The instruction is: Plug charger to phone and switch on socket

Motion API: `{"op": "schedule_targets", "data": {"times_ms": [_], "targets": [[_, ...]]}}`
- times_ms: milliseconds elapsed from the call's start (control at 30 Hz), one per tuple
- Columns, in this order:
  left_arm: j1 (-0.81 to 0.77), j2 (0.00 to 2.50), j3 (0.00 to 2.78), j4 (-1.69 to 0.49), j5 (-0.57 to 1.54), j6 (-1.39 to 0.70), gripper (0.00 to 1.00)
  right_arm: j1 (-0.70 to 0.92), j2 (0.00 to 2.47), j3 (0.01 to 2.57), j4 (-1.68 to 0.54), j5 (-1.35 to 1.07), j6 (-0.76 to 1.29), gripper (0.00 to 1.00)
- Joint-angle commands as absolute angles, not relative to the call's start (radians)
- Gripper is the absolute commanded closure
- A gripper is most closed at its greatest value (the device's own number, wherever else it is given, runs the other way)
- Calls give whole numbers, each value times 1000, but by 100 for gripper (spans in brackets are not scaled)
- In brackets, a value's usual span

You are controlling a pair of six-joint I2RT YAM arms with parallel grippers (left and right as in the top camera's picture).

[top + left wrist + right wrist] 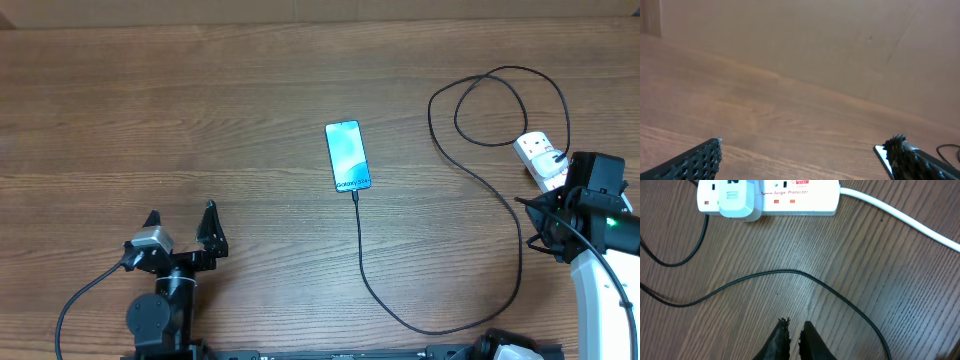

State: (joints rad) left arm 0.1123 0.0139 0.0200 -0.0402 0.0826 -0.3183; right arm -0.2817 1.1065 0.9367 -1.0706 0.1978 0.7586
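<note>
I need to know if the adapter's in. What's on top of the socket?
A white plug sits in an outlet near one end of the socket; red pin holes show beside it. The outlet under the plug is covered.

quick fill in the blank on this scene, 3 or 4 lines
1. The left gripper is ___ and holds nothing.
2. The phone lies screen ___.
3. The charger is black; the socket is ___.
4. The socket lies on the robot's ___ side.

Missing words: open; up; white; right.
</note>
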Motion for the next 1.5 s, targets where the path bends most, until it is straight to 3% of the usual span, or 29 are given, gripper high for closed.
{"op": "schedule_targets", "data": {"times_ms": [0,1467], "targets": [[118,5,5,-34,78,-348,0,-288,1108,957,-1068,201,754,90],[118,6,5,-73,68,-347,1,-288,1108,955,-1110,234,751,87]]}}
